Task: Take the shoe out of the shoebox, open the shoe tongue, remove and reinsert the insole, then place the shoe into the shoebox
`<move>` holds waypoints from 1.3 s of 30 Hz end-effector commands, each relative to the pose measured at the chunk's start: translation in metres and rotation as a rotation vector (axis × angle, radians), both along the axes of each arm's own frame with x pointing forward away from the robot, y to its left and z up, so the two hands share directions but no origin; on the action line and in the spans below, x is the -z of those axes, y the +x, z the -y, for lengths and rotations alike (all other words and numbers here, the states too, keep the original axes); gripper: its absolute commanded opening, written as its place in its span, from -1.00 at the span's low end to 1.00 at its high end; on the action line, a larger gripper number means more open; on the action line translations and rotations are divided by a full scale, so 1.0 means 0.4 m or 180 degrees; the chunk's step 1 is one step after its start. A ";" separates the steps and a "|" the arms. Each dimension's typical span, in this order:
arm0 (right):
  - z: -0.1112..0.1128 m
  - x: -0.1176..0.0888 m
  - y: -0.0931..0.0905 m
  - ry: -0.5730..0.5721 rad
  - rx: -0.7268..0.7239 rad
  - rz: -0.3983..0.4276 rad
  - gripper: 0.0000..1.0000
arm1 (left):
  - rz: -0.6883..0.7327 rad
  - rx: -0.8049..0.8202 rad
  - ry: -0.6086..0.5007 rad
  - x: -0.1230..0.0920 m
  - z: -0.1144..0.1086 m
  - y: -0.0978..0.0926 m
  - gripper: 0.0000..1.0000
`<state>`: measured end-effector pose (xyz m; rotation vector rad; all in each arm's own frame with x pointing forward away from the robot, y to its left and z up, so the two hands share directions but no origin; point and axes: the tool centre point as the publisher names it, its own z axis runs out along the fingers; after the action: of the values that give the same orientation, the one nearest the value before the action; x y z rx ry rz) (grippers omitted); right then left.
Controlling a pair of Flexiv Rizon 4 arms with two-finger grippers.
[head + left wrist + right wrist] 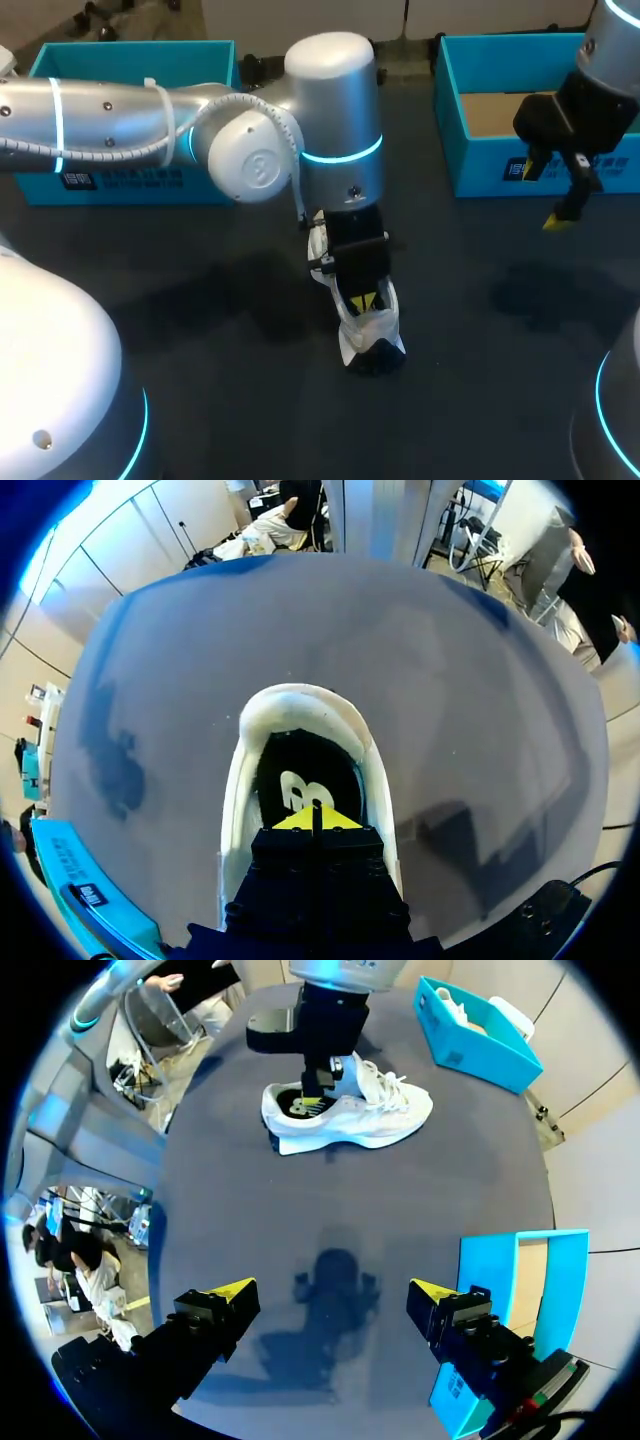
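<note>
A white sneaker (370, 325) stands on the dark table (200, 300) near the middle, out of both boxes. My left arm comes in from the left and points straight down into it. My left gripper (365, 300) is shut, and in the left wrist view its joined yellow tips (315, 818) sit inside the shoe's opening (300, 705), just over the dark insole (300, 780) with its white mark. Whether the tips pinch the insole I cannot tell. My right gripper (543, 195) hangs open and empty above the table at the right, far from the sneaker (370, 1110).
A teal shoebox (130, 60) stands at the back left behind my left arm. A second open teal shoebox (480, 150) with a brown floor stands at the back right, right beside my right gripper (332, 1290).
</note>
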<state>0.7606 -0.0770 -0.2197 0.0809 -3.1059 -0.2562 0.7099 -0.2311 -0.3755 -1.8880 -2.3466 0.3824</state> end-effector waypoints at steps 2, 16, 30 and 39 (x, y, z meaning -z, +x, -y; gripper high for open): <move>0.000 0.001 0.000 -0.0004 0.0001 0.0002 1.00 | 0.0023 -0.0024 0.0018 0.022 0.007 -0.005 -1.00; 0.000 0.001 0.000 -0.0004 0.0001 0.0002 1.00 | -0.0074 0.0031 -0.0099 -0.013 0.026 -0.035 -1.00; 0.000 0.001 0.000 -0.0004 0.0001 0.0002 1.00 | 0.0061 -0.0005 -0.0102 0.073 0.041 -0.049 -1.00; 0.000 0.001 0.000 -0.0004 0.0001 0.0002 1.00 | 0.0185 -0.0071 -0.0232 0.025 0.029 -0.028 -1.00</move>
<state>0.7605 -0.0772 -0.2195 0.0808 -3.1063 -0.2559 0.7010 -0.2532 -0.3957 -1.9221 -2.4096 0.4250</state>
